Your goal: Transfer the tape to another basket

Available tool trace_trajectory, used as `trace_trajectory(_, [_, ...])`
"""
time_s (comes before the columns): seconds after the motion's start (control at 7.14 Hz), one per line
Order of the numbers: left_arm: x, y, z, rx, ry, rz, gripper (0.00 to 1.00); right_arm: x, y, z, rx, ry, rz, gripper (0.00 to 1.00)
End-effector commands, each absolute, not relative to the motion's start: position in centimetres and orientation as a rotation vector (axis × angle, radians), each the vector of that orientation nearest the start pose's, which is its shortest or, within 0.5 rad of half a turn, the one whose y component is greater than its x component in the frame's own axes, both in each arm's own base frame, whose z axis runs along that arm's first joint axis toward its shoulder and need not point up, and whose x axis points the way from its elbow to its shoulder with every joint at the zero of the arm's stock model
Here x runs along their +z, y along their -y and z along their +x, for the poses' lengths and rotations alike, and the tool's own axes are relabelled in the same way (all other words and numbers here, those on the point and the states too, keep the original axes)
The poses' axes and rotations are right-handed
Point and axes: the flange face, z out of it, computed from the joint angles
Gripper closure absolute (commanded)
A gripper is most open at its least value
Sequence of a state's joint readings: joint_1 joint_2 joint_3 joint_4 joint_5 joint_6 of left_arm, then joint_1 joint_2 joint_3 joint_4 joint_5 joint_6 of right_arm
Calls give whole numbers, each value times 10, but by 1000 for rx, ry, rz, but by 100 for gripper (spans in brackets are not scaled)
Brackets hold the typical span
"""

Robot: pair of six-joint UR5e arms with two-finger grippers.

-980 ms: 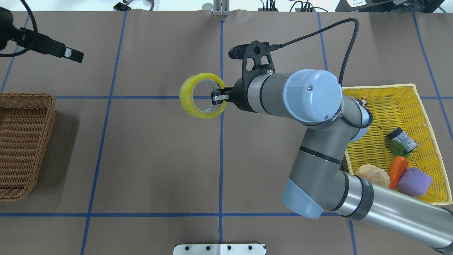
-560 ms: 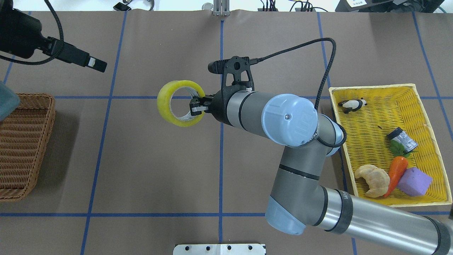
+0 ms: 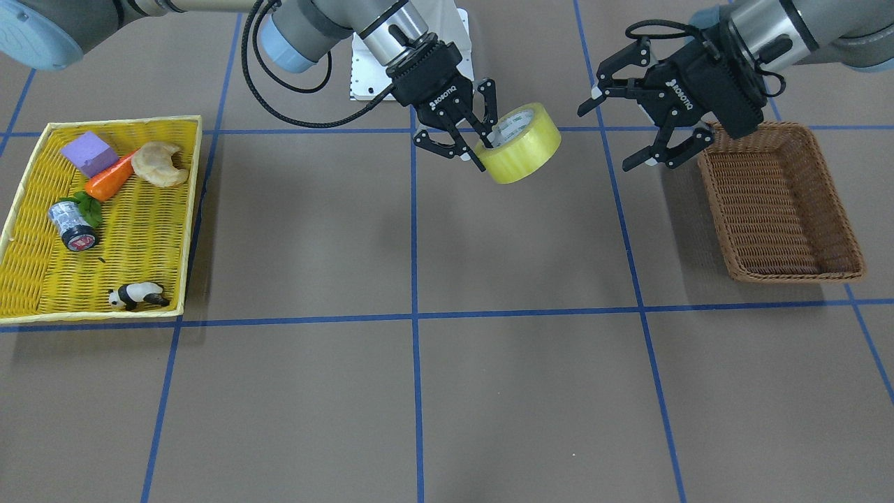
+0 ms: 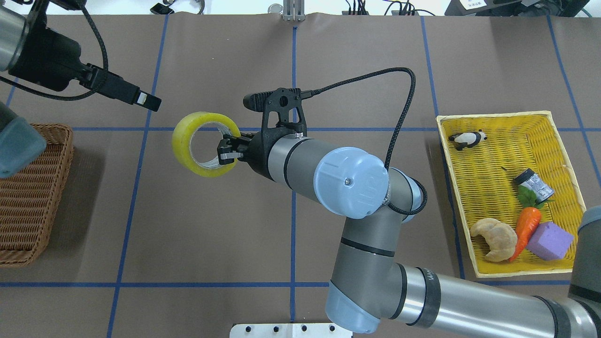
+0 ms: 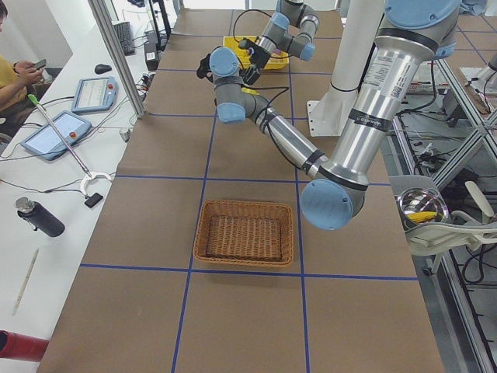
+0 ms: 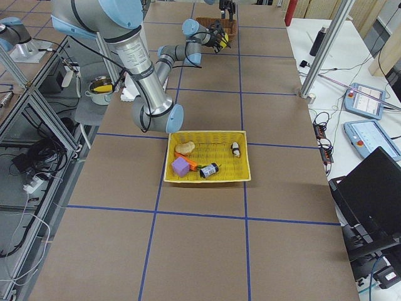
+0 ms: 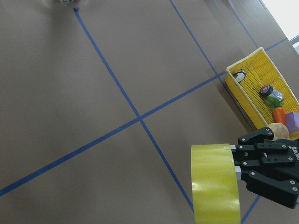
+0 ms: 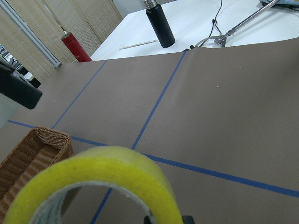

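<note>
The yellow-green tape roll (image 4: 202, 143) hangs above the table left of centre. My right gripper (image 4: 224, 151) is shut on its wall, one finger inside the core. From the front the tape (image 3: 527, 150) and right gripper (image 3: 482, 143) are equally plain. My left gripper (image 3: 606, 137) is open and empty, a short way from the tape on the basket side; it also shows in the overhead view (image 4: 148, 101). The brown wicker basket (image 4: 28, 197) stands empty at the table's left end (image 3: 775, 202). The left wrist view shows the tape (image 7: 215, 182); the right wrist view shows tape (image 8: 107, 172) and basket (image 8: 32, 154).
A flat yellow woven tray (image 4: 488, 178) at the right end holds a toy panda (image 4: 466, 138), a small can (image 4: 533, 184), a carrot (image 4: 526, 225), a croissant (image 4: 495, 237) and a purple block (image 4: 549, 241). Blue tape lines cross the brown table cover.
My right gripper has carried the tape leftward toward the basket. My left gripper has moved right and forward, closer to the tape.
</note>
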State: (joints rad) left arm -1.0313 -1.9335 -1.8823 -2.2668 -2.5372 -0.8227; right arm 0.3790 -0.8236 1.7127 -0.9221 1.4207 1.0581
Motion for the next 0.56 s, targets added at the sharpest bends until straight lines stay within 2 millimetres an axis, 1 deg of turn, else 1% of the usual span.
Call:
trace_trajectory(0.0, [226,478,237,447,-1404,455,1,59,375,-550,28,1339,768,100])
trace_trajectory(0.14, [226,477,240,452,-1406,451,1,55,374,-550,27,1344,769,100])
trace_trajectory(0.42, [226,476,242,456,-1407,447,1,53,374,-550,28,1347,770,100])
